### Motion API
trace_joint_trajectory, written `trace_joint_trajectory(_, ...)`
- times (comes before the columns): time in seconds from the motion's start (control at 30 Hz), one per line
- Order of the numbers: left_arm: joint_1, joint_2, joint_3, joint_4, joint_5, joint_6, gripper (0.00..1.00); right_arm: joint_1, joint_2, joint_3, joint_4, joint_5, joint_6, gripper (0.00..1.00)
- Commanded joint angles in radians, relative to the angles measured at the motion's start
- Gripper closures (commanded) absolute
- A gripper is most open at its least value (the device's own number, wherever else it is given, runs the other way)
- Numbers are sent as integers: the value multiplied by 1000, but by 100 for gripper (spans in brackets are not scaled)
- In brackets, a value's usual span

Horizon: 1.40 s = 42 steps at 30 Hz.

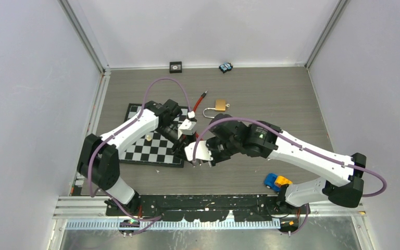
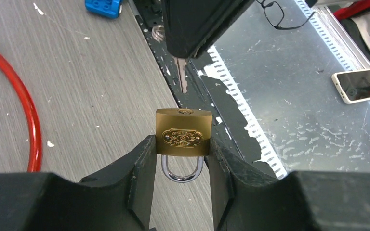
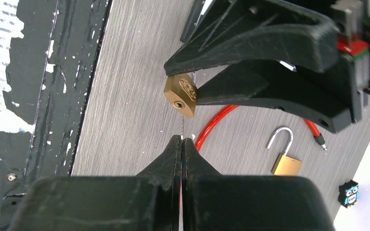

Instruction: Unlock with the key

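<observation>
My left gripper is shut on a small brass padlock, gripping its body by the sides, shackle toward the wrist and keyhole facing away. The same padlock shows in the right wrist view, held between the left fingers. My right gripper is shut on a key. The thin blade points at the keyhole, its tip a short gap from it. In the left wrist view the key hangs from the right fingers just above the padlock. In the top view both grippers meet near the table's middle, left and right.
A second brass padlock lies open on the table beside a red cable. A chessboard with a small piece lies under the left arm. A toy car is at front right. A black square and a blue toy sit at the back wall.
</observation>
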Motion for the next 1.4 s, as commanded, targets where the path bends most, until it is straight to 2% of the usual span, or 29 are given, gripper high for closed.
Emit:
trace_joint_trajectory(0.0, 5, 32, 64, -197, 75, 178, 100, 46, 19, 51, -16, 80, -27, 99)
trace_joint_trajectory(0.47, 5, 48, 74, -178, 68, 127, 100, 127, 54, 40, 18, 197, -21, 99)
trace_joint_trajectory(1.0, 5, 38, 61, -88, 48, 17, 100, 146, 64, 59, 22, 201, 7, 99)
trace_joint_trajectory(1.37, 5, 33, 58, -84, 50, 11, 100, 153, 61, 39, 24, 209, 0, 99)
